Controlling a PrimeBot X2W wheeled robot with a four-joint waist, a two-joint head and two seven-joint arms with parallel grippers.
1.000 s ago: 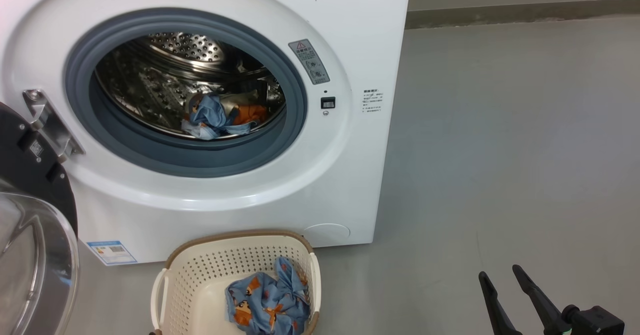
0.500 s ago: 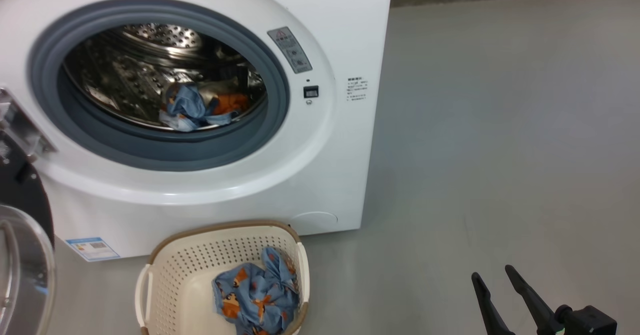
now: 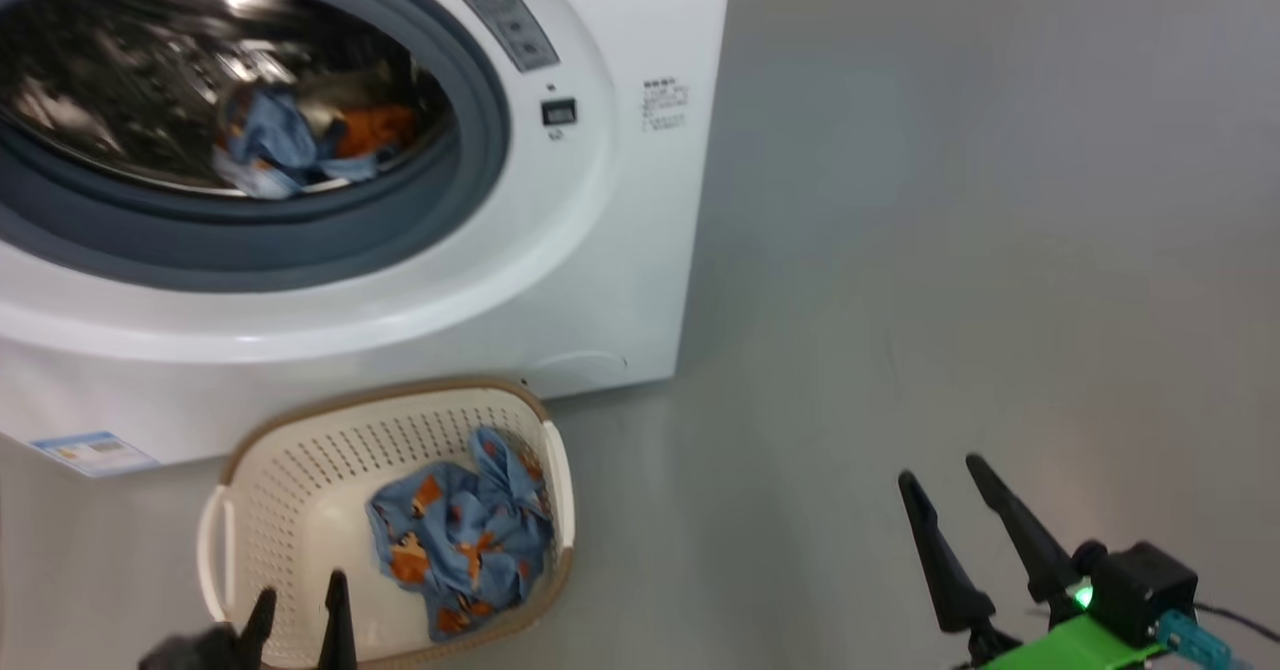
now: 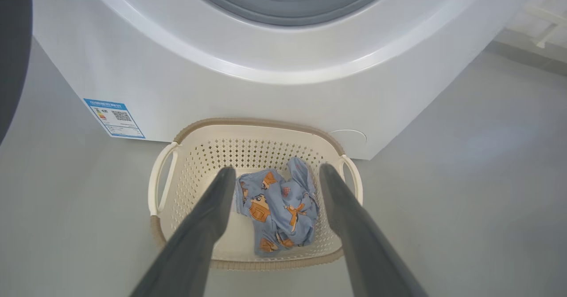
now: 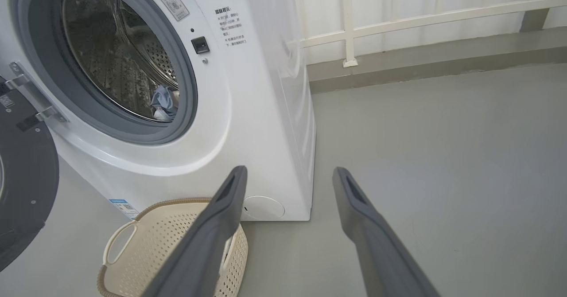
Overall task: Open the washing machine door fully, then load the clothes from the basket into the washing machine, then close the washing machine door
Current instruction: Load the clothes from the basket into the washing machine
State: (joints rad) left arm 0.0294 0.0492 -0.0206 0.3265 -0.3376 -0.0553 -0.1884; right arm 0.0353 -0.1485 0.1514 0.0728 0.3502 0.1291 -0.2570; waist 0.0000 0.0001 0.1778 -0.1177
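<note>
The washing machine (image 3: pixel 620 250) had a smooth, glossy white shell, a matt grey rubber gasket (image 3: pixel 300 240) and a shiny perforated steel drum (image 3: pixel 110 100). The basket (image 3: pixel 300 460) was cream perforated plastic with a brown woven-look rim; the clothes (image 3: pixel 460 540) were soft, printed cloth.

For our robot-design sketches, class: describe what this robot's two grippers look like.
The right gripper has two long, black, tapering fingers on a black boxy block with a green light, a bright green bracket, a teal plug and thin dark cable. The left gripper has matching dark pointed fingers.
</note>
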